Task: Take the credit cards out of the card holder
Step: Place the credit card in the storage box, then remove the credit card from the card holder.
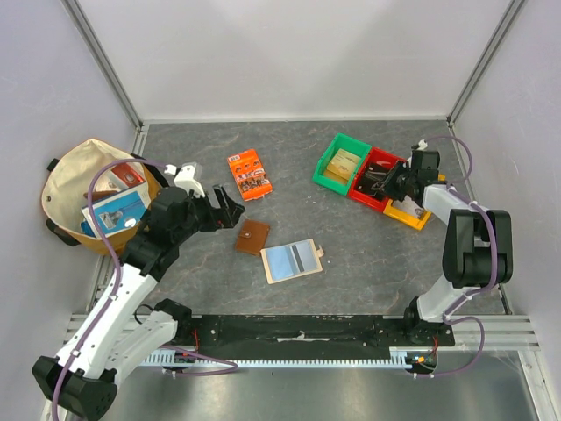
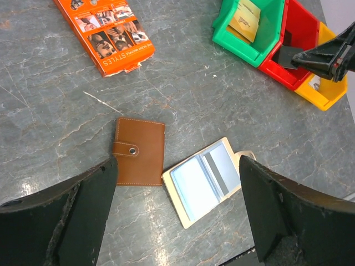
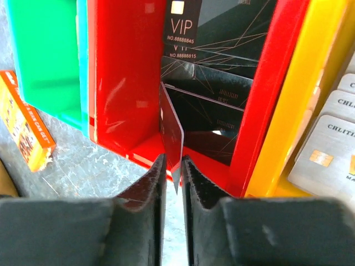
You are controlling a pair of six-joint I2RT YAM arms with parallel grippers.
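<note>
The cream card holder [image 1: 292,260] lies open on the table, pale blue lining up, with a grey strip showing in one pocket. In the left wrist view it [image 2: 205,180] lies right of the brown wallet. My left gripper [image 1: 224,209] is open and empty, hovering above and left of it, its jaws [image 2: 177,166] spread wide. My right gripper [image 1: 387,185] is over the red bin [image 1: 375,164], just opening to let go of a black credit card [image 3: 171,130] edge-on in the bin. More black cards [image 3: 219,33] lie in the red bin [image 3: 122,83].
A brown wallet [image 1: 252,236] lies closed beside the holder. An orange packet [image 1: 249,175] lies farther back. A green bin [image 1: 342,164] and a yellow bin [image 1: 408,213] with silver cards flank the red one. A cloth bag [image 1: 88,193] of items sits at the left edge.
</note>
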